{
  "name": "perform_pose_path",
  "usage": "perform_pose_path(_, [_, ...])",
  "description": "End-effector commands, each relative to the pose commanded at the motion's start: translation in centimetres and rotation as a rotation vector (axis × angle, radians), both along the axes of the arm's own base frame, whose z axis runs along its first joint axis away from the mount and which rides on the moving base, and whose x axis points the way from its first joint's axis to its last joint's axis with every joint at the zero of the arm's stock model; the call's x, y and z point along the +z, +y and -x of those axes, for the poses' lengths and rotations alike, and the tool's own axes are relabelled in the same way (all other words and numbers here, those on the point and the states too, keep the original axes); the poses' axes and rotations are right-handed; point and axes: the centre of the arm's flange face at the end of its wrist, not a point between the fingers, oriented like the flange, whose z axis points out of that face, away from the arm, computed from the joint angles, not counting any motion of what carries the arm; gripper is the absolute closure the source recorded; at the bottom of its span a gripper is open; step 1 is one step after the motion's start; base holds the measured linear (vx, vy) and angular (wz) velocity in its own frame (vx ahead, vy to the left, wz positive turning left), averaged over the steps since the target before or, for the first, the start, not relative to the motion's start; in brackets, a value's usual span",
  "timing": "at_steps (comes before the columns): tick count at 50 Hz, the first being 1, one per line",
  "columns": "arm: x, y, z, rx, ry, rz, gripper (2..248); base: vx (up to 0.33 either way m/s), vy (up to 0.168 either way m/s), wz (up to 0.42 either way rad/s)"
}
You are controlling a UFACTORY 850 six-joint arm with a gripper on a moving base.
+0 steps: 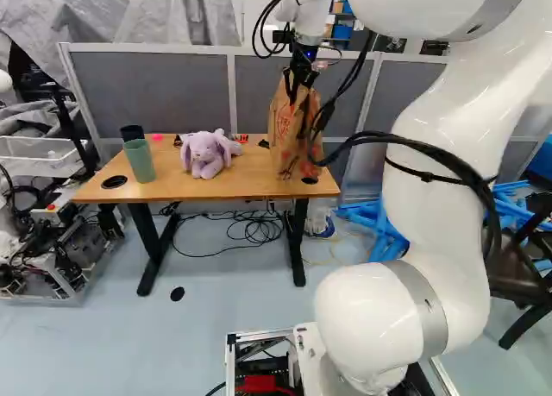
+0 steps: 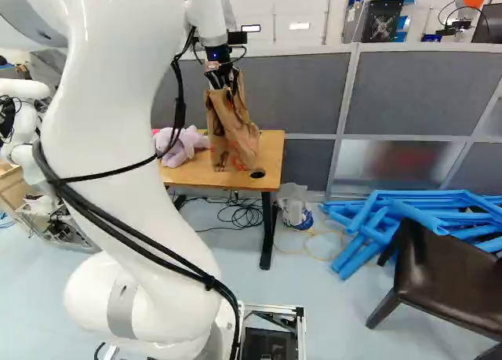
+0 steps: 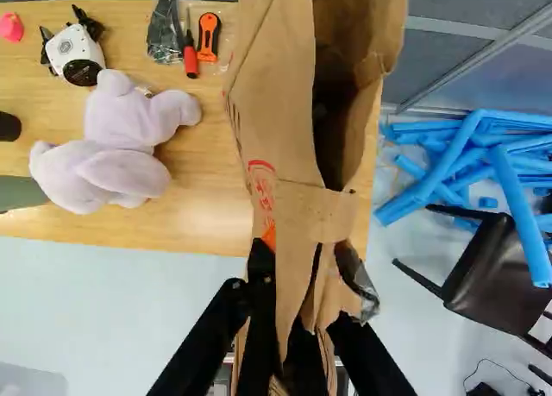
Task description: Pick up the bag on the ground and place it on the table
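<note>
Okay so my claw [image 1: 297, 92] is pinching the brown paper bag [image 1: 291, 137] near its top, with crumpled paper squeezed between the two fingers. In the wrist view the mouth of the bag gapes open ahead of them, and there's some red print on its side. The bag is pretty much upright at the right end of the wooden surface [image 1: 233, 185] in the left base view, its bottom right by a round black cable hole [image 1: 310, 180]. Can't tell if it's fully sitting on the wood or just above it.

Sharing the surface: a purple plush bunny [image 1: 207, 154] around the middle, then a green cup [image 1: 140, 160] toward the other end with a dark cup [image 1: 132, 133] just behind it. Wrist view also gives me an orange tool [image 3: 208, 35] and a red-handled one [image 3: 190, 59] side by side between bunny and bag, plus a little white gadget [image 3: 76, 51] near the bunny's head.

Down on the floor there's a cable tangle [image 1: 254, 228] under the surface, and a blue pile of frames [image 2: 423, 219] beside a dark chair [image 2: 447, 274].
</note>
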Motion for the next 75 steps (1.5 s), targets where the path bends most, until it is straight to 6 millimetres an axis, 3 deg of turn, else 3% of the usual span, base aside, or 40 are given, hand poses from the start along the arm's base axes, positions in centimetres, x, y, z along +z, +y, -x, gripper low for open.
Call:
perform_pose_path(32, [-0.2,0.0,-0.1,0.000,0.004,0.000,229,0.032,0.001,-0.002])
perform_pose_path(75, [-6.2,0.1,-3.6,-0.001,0.101,0.003,229,0.000,0.000,0.000])
